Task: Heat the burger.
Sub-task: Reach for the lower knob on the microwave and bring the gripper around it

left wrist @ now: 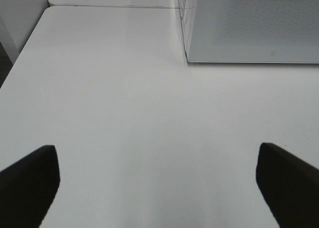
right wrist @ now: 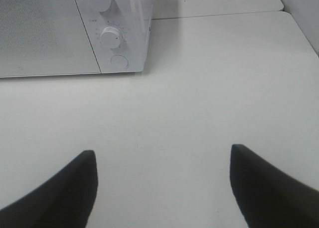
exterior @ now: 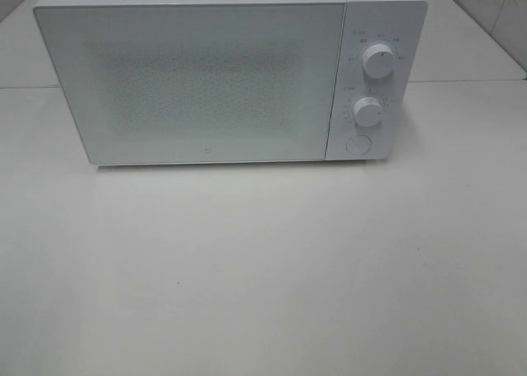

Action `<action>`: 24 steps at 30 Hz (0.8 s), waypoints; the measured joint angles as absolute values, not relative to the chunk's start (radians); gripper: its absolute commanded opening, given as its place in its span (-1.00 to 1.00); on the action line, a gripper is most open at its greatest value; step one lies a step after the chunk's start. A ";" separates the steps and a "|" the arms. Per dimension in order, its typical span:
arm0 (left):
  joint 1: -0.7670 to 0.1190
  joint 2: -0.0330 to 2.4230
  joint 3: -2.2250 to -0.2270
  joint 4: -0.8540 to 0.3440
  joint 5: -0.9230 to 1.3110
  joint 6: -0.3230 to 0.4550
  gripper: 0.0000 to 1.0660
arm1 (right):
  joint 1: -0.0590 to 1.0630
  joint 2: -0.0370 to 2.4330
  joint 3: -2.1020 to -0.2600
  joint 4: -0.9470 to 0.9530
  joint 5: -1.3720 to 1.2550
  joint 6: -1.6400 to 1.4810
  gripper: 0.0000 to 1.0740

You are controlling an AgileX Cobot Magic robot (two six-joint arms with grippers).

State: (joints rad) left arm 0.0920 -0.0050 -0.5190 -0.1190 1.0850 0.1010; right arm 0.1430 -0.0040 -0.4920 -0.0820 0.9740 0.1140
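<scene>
The left gripper hangs low over the white table with its 2 dark fingers spread wide and nothing between them. The right gripper is just as wide and just as empty. Neither arm shows in the high view.

Beyond the bare tabletop stands the white microwave with its door closed. At its right are 2 knobs, upper and lower, above a round button.

The burger appears in no view. It may sit behind the frosted, meshed door, but I cannot tell.

The main risk is starting the timer on an empty oven. A hard push on a knob could also slide the microwave back, and catching the round button, probably the door release, could pop the door open.
</scene>
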 measured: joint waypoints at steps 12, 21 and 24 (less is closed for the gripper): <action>0.092 -0.005 -0.519 -0.119 1.085 0.101 0.88 | 0.143 -0.004 -0.492 -0.083 0.974 0.116 0.37; 0.092 -0.005 -0.519 -0.119 1.085 0.101 0.88 | 0.143 -0.004 -0.492 -0.087 0.974 0.125 0.51; 0.092 -0.005 -0.519 -0.119 1.085 0.101 0.88 | 0.143 -0.004 -0.492 -0.087 0.974 0.125 0.51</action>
State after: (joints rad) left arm 0.0920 -0.0050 -0.5190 -0.1190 1.0850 0.1010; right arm 0.1430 -0.0040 -0.4920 -0.0870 0.9740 0.1250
